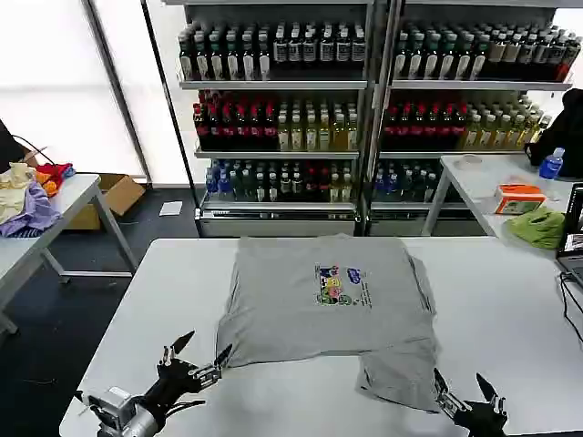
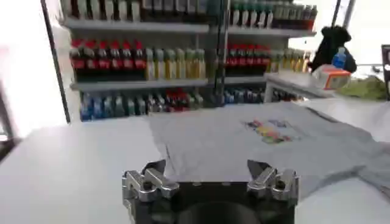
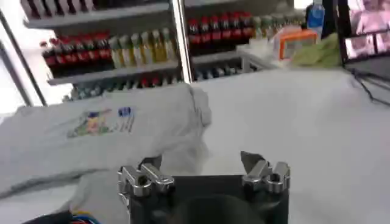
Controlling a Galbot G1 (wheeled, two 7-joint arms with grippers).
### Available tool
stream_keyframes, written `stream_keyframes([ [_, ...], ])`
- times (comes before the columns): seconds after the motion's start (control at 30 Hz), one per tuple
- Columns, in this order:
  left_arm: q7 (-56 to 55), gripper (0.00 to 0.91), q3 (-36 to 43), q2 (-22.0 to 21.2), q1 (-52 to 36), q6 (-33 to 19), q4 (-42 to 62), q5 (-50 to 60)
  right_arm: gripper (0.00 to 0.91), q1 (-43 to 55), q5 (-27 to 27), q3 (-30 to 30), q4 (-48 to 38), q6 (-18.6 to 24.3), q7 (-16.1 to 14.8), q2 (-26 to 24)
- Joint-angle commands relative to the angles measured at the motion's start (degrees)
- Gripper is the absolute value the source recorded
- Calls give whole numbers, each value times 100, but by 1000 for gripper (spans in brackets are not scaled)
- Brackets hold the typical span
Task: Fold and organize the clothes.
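both open grippers, left gripper [image 1: 202, 350] and right gripper [image 1: 463, 390], seemingly flank grey t-shirt [image 1: 319, 300].

Right gripper [image 3: 203, 165] over white table [image 3: 292, 115], jaws apart, holding nothing.
Grey T-shirt [image 3: 91, 137] with multicoloured chest print [image 3: 100, 122] lies flat beyond the fingers [image 3: 149, 164], its folded edge bunched. Bottle shelves [image 3: 116, 55] stand behind; lime-green cloth [image 3: 317, 53] beside an orange box [image 3: 294, 42].
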Motion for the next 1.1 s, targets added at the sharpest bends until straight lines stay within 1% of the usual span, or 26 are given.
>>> stream_keyframes([
  [0.03,-404,907,778,28,-622,553,537,-423,907,144,48,-279,48,-461,390,25],
  [0.27,-441,907,1018,-187,-938,538,814,-347,907,101,14,-458,92,-500,441,86],
  [0.43,-430,907,1006,-197,-1086,502,1047,-338,907,25,-14,-499,76,-479,351,53],
  [0.47,-427,907,999,-180,-1103,502,1077,-339,887,23,-14,-501,68,-474,352,49],
  [0.5,-426,907,982,-165,-1116,503,1111,-341,806,28,-13,-498,54,-474,343,55],
  [0.53,-426,907,958,-147,-1134,501,1144,-346,766,30,-16,-501,19,-441,288,57],
  [0.6,-395,907,891,-106,-1143,488,1213,-387,766,4,-77,-524,-7,-373,188,27],
  [0.63,-384,907,822,-79,-1135,491,1225,-432,746,-28,-82,-563,8,-352,152,11],
  [0.67,-371,907,792,-65,-1121,492,1227,-468,695,-35,-84,-570,16,-368,154,12],
  [0.7,-340,907,738,-27,-1101,488,1235,-500,665,-33,-112,-594,17,-371,154,26],
  [0.73,-331,907,682,-1,-1063,475,1260,-509,504,-23,-160,-608,2,-372,153,43],
  [0.77,-333,907,655,12,-1034,469,1288,-522,212,-17,-168,-615,-14,-372,162,46],
  [0.8,-332,887,637,39,-999,461,1302,-531,91,-16,-166,-620,-22,-372,169,49],
  [0.83,-332,776,625,47,-959,443,1307,-551,0,-19,-177,-622,-28,-369,159,53],
  [0.87,-329,605,618,42,-923,439,1297,-550,0,-30,-185,-625,-27,-361,156,52],
  [0.97,-305,312,560,-49,-897,443,1290,-551,0,-62,-187,-632,-13,-328,151,64],
  [1.03,-311,242,560,-104,-907,426,1305,-552,0,-93,-189,-637,-13,-313,156,64],
  [1.07,-314,222,583,-125,-900,424,1299,-551,0,-103,-186,-640,-14,-309,161,62],
  [1.1,-313,222,616,-133,-879,422,1286,-545,0,-118,-179,-637,-13,-307,173,65],
])
